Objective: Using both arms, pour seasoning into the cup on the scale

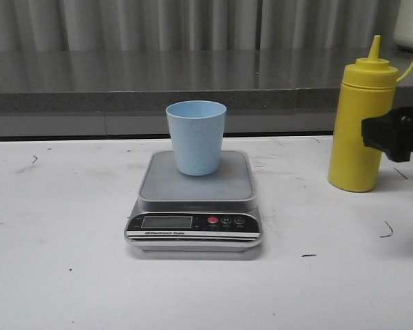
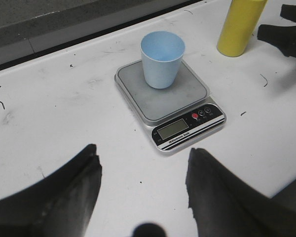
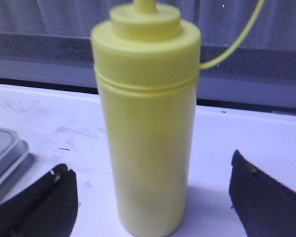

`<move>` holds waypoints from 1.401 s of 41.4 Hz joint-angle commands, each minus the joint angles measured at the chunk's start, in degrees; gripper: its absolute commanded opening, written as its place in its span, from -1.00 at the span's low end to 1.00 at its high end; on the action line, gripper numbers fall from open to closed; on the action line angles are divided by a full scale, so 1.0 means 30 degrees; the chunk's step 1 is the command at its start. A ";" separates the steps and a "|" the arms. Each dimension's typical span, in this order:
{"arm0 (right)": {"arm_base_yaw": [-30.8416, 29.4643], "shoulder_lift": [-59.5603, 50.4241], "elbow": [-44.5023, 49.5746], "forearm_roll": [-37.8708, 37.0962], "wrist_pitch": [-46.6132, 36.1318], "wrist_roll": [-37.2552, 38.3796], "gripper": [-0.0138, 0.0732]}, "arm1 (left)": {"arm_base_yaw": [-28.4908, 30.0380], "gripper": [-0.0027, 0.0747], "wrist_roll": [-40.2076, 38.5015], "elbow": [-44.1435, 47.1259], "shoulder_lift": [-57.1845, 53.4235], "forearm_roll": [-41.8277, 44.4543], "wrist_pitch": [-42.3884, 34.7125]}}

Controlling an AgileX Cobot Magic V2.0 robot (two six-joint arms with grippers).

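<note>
While the blue cup (image 1: 196,136) waits on the scale (image 1: 195,206) to be weighed, the right gripper (image 3: 150,197) gapes wide just short of the yellow squeeze bottle (image 1: 362,124), not touching. Left gripper (image 2: 143,185) hangs spread, empty.

Cup (image 1: 196,137) on scale (image 1: 195,206); bottle (image 1: 361,124) to right.

Lab bench: scuffed white table (image 1: 69,275) (grey backdrop).

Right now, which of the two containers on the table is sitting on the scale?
The pale blue cup stands upright on the scale platform. The yellow seasoning bottle stands apart on the bare table, in front of the open right gripper fingers.
</note>
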 commanded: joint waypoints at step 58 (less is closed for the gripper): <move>0.4303 -2.1461 -0.6332 0.1984 3.5050 -0.2086 0.78 | -0.0102 0.07 0.0031 -0.0489 0.0032 -0.0110 -0.1409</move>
